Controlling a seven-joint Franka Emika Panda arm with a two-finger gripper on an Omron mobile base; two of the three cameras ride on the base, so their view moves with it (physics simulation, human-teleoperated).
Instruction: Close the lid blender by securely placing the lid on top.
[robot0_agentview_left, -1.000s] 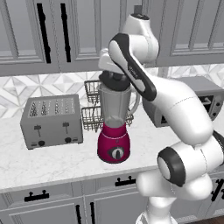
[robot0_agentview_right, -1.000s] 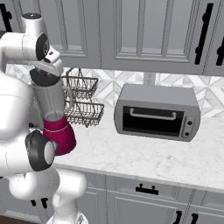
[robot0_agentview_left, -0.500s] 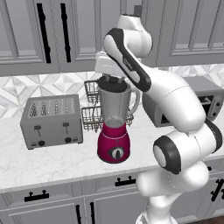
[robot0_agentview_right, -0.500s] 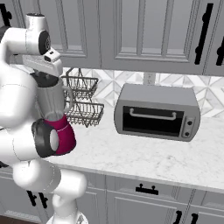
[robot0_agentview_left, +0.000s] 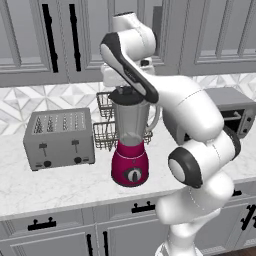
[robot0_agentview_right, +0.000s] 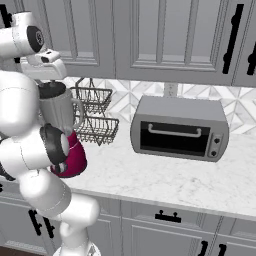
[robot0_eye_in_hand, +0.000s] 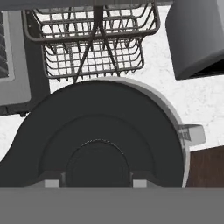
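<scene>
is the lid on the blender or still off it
Still off it. The black lid is held just over the mouth of the blender, and the hand view looks straight down on it above the jar. It is not yet pressed home.

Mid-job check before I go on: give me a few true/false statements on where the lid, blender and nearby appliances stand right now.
1. The lid is held just over the mouth of the blender jar. True.
2. The blender lies on its side on the counter. False: it stands upright on its magenta base.
3. The toaster stands on the counter beside the blender. True.
4. The toaster oven door hangs open. False: it is shut.
5. A wire basket rack stands behind the blender against the backsplash. True.
6. The gripper is far off over the toaster oven. False: it is right above the blender's lid.
</scene>
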